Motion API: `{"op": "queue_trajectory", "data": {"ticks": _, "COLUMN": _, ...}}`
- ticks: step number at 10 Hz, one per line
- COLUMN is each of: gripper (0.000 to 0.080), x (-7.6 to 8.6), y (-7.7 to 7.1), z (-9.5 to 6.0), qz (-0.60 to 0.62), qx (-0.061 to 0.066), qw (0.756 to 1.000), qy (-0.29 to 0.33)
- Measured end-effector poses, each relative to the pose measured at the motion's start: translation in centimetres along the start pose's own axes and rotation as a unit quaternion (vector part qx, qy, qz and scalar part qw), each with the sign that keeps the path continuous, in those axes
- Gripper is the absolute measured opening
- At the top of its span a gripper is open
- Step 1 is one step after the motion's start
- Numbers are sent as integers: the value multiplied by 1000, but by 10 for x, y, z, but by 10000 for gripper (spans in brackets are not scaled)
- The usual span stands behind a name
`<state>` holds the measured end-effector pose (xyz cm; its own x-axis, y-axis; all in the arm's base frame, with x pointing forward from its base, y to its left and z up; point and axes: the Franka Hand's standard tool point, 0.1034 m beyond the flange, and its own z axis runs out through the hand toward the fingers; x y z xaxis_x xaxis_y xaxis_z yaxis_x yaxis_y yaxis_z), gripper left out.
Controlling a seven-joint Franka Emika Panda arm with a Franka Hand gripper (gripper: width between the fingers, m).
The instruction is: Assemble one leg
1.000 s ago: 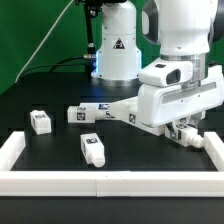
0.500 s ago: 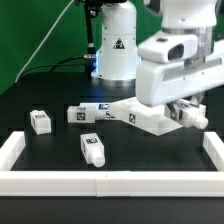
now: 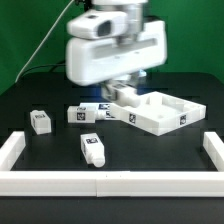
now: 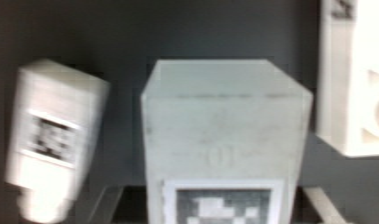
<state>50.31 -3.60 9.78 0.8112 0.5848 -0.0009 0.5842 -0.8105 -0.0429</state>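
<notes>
- three loose legs are lying on the black table (image 3: 50,95) in the exterior view: the front leg (image 3: 92,148) near the front rail (image 3: 110,182), the outer leg (image 3: 40,122) toward the exterior view's left, and the middle leg (image 3: 84,113) just beside the square panel (image 3: 160,112).
- two side rails, the left rail (image 3: 12,150) and the right rail (image 3: 213,150), are closing off the work area at either edge.
- the arm's white hand is hanging, blurred, above the panel's corner on the exterior view's left, with the gripper (image 3: 122,92) pointing down; this view is too smeared to show what is sitting between the fingers.
- in the wrist view the held leg (image 4: 225,110) is filling the middle, close to the camera and clear of the table, its tag (image 4: 221,205) showing at one end.
- dim grey strips are flanking that tagged end, so the claw is reading as narrow and clamping the held leg.
- a tagged leg on the table (image 4: 53,130) is lying to one side, apart from the held leg, and the panel's edge is showing at the other side.
</notes>
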Motion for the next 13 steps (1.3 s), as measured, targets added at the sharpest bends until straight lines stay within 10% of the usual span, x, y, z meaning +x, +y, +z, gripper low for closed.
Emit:
{"op": "queue_trajectory", "data": {"ticks": 6, "gripper": 284, "x": 2, "y": -6, "z": 4, "qz": 2, "qx": 3, "qw": 1000, "qy": -2}}
{"op": "queue_trajectory", "data": {"ticks": 9, "gripper": 284, "x": -50, "y": 34, "z": 26, "qz": 45, "qx": 17, "qw": 999, "qy": -15}}
{"op": "queue_trajectory", "data": {"ticks": 13, "gripper": 284, "x": -67, "y": 31, "z": 60, "qz": 54, "qx": 23, "qw": 998, "qy": -25}}
